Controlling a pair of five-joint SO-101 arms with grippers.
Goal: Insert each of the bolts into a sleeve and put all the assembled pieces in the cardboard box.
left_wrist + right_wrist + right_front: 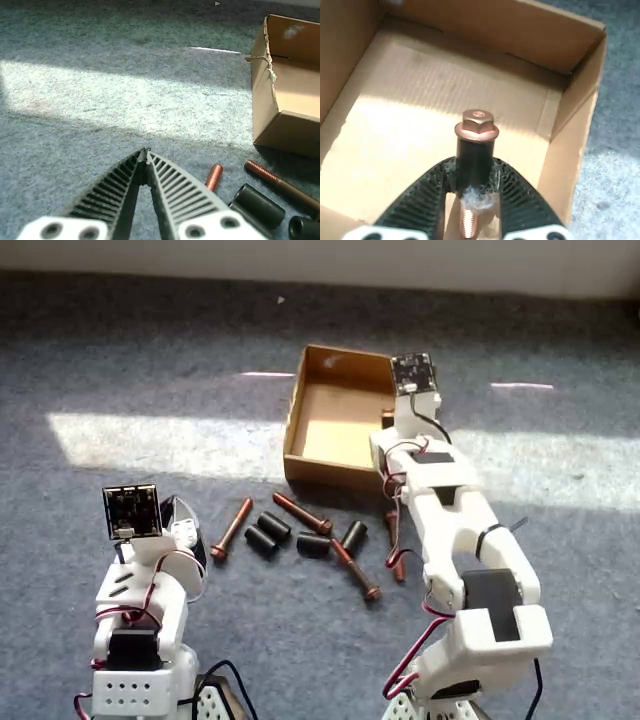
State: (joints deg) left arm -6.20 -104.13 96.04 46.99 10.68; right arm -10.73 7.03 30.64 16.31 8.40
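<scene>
Sleeved bolt (pixel 476 137) clamped in right hand (pixel 475 166), seemingly above cardboard box (pixel 570 150) floor, left hand (pixel 146 153) closed

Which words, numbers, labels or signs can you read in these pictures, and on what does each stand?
None can be read.
cardboard box: plain, no print in sight.
left arm's camera board and right arm's camera board: markings too small to read.
Head of the sleeved bolt: any stamp is too blurred to read.
</scene>
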